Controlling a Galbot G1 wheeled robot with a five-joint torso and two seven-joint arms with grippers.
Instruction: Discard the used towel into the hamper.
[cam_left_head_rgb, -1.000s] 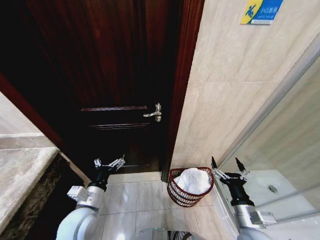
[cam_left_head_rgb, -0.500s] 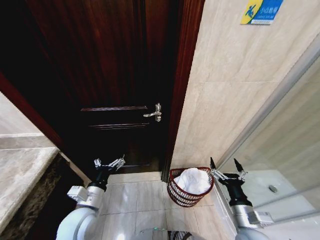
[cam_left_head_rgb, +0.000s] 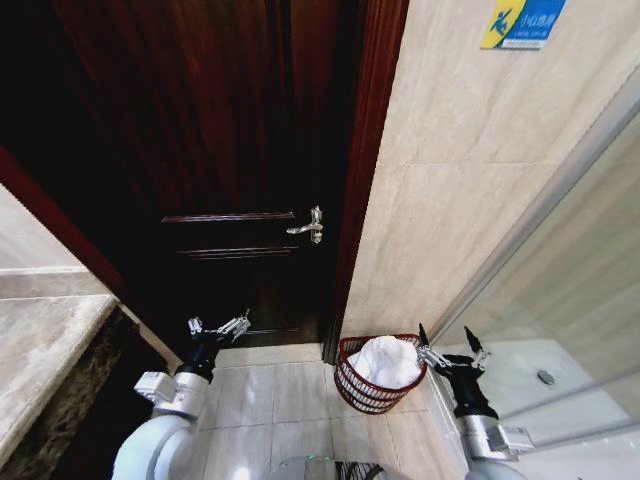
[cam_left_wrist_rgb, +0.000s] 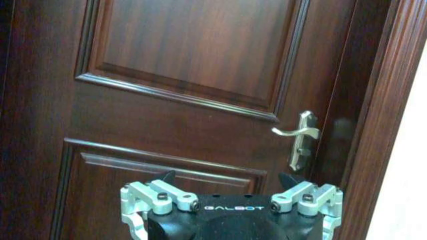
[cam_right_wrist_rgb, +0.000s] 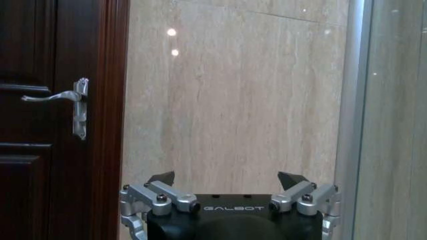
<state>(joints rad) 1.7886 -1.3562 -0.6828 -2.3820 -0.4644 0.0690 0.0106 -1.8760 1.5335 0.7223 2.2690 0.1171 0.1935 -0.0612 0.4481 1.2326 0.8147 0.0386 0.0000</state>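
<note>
The hamper (cam_left_head_rgb: 358, 387) is a small round reddish-brown wire basket on the floor tiles, beside the door frame and against the beige wall. The white used towel (cam_left_head_rgb: 387, 362) lies bunched inside it, and no gripper touches it. My right gripper (cam_left_head_rgb: 445, 335) hangs open and empty just right of the hamper's rim; in the right wrist view this gripper (cam_right_wrist_rgb: 227, 176) faces the beige wall. Off to the left, my left gripper (cam_left_head_rgb: 218, 322) is open and empty near the door's foot, and in its own wrist view the left gripper (cam_left_wrist_rgb: 228, 176) faces the door panels.
A dark wooden door (cam_left_head_rgb: 230, 150) with a silver lever handle (cam_left_head_rgb: 310, 226) fills the middle. A glass shower partition (cam_left_head_rgb: 560, 290) and white shower floor lie to the right. A marble counter (cam_left_head_rgb: 40, 350) juts in at the left. Pale floor tiles (cam_left_head_rgb: 270, 395) lie between the arms.
My right gripper has moved slightly down. The left arm, hamper and towel have stayed put.
</note>
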